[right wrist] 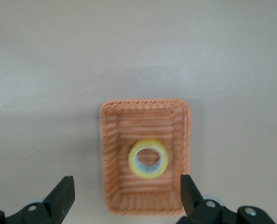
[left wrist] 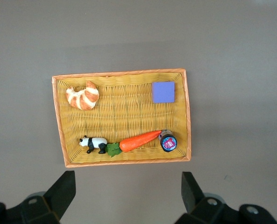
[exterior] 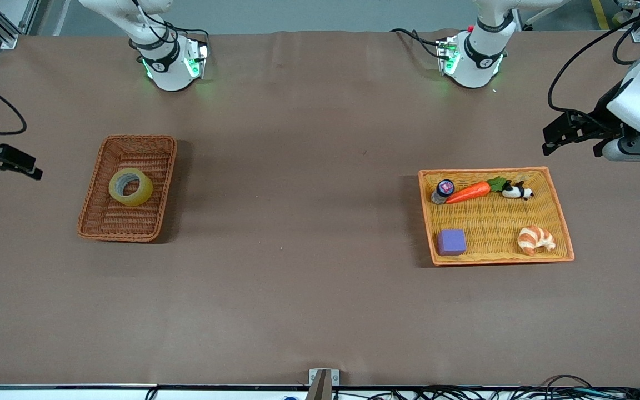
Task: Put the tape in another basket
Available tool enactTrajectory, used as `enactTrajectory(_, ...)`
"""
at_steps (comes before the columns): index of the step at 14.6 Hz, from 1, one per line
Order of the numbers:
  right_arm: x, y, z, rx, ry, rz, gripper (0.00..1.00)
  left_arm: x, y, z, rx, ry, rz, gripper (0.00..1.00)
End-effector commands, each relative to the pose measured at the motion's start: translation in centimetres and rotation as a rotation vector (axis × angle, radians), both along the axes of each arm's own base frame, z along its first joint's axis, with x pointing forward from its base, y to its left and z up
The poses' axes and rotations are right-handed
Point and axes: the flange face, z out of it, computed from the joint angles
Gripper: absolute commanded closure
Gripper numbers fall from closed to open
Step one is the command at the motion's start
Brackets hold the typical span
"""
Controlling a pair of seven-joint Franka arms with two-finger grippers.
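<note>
The tape (exterior: pixel 130 186), a yellowish ring with a grey core, lies flat in the reddish-brown wicker basket (exterior: pixel 106 222) toward the right arm's end of the table. It also shows in the right wrist view (right wrist: pixel 148 158), inside the basket (right wrist: pixel 145 205). My right gripper (exterior: pixel 20 164) is open and empty, up in the air beside the basket, over the table near its end; in its own view the gripper (right wrist: pixel 127 189) shows spread fingers. My left gripper (exterior: pixel 573 145) is open and empty, high over the table by the tray; it also shows in the left wrist view (left wrist: pixel 127 186).
A wide orange-yellow woven tray (exterior: pixel 561 214) toward the left arm's end holds a toy carrot (exterior: pixel 469 192), a small jar (exterior: pixel 443 190), a panda figure (exterior: pixel 517 191), a purple block (exterior: pixel 451 242) and a croissant (exterior: pixel 535 239). Bare brown table lies between basket and tray.
</note>
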Motion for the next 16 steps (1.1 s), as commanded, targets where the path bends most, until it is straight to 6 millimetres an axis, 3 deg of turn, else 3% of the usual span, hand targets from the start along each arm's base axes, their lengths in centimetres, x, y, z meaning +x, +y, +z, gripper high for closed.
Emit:
enactTrajectory(1,-1.2,1.9,4.6,-0.004,0.027,-0.108,0.0,-0.1,-0.2,0.4,-0.002,-0.013,0.002,0.0)
enactTrajectory(4,-1.9,1.6,7.1,-0.004,-0.029,-0.012,0.0,-0.2,-0.5,0.5,-0.002,-0.012,0.017,0.0)
enactTrajectory(7,-2.1,1.3,5.8,-0.019,0.002,0.029,0.0,-0.4,-0.6,1.0,-0.005,-0.018,0.019,0.0)
enactTrajectory(16,-1.9,1.3,4.6,-0.035,-0.005,0.017,0.0,-0.6,-0.5,1.4,-0.004,-0.018,0.017,0.0)
